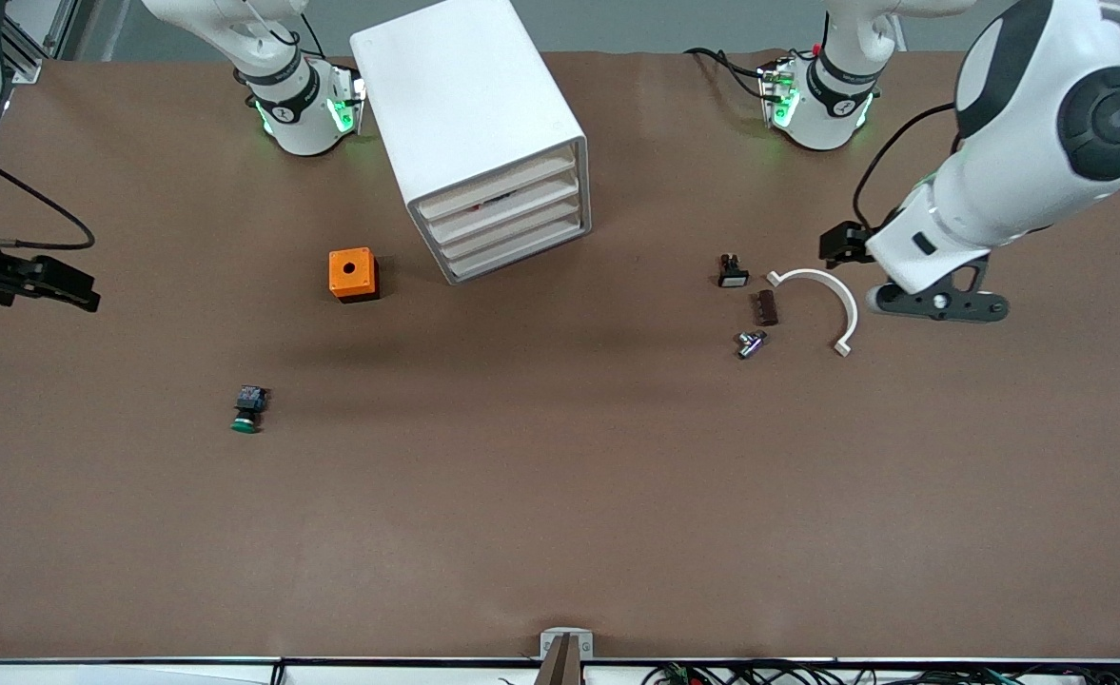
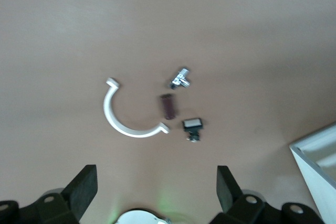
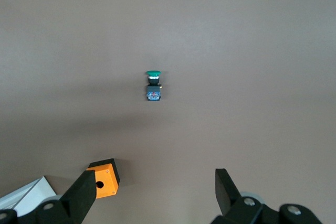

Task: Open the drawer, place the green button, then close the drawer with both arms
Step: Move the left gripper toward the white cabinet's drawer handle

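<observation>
The right claw (image 3: pixel 152 195) is hanging open over the brown table (image 3: pixel 252 51), its fingers (image 3: pixel 86 190) framing the green-capped button (image 3: pixel 153 85) lying alone; the orange cube (image 3: pixel 104 179) is sitting beside 1 finger.

1. Brown desk (image 1: pixel 560 495), plain all over.
2. White cabinet (image 1: pixel 469 105), white drawer (image 1: pixel 514 249) fronts.
3. Button (image 1: pixel 248 409): black body, green cap.
4. Orange cube (image 1: pixel 352 274), dark hole.
5. White curved clip (image 1: pixel 821 300).
6. White arms, black bands.

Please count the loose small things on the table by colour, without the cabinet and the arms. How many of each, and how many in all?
Orange: 1, cube
Green-capped: 1, button
White-capped: 1, black part
White: 1, curved piece
Dark brown: 1, block
Silver: 1, metal fitting
Total: 6
</observation>
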You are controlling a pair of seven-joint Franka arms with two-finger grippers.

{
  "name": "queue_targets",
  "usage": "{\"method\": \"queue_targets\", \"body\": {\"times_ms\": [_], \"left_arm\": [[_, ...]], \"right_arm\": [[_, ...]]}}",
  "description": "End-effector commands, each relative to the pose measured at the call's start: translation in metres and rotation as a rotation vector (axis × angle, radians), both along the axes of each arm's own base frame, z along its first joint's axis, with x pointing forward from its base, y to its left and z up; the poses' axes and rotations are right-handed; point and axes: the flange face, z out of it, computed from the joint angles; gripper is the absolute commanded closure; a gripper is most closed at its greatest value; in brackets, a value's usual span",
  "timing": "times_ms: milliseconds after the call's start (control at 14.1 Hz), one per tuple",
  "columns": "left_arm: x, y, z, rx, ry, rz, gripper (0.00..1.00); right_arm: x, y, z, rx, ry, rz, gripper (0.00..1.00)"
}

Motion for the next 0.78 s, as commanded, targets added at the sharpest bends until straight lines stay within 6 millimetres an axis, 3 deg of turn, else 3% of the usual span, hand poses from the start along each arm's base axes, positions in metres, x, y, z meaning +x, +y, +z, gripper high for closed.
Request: {"method": "queue_targets", "body": {"times_ms": [0, 283, 567, 709], "left_arm": [[-0.006, -0.02, -0.023, -0.066, 0.076, -0.035, 0.0], [-0.001, -0.042, -0.063, -0.183, 0.152, -0.12, 0.0], [-0.008, -0.054, -0.092, -0.294, 0.188, -0.14, 0.0], [-0.014, -0.076, -0.112, -0.346, 0.173, -0.182, 0.0]], "right_arm": [[0.004, 0.007, -0.016, 0.002, 0.032, 0.005, 0.0], [0.008, 0.016, -0.057, 0.005, 0.066, 0.015, 0.0], [0.002, 0.017, -0.124, 0.003, 0.075, -0.037, 0.0], [-0.002, 0.019, -0.15, 0.001, 0.077, -0.055, 0.0]]}}
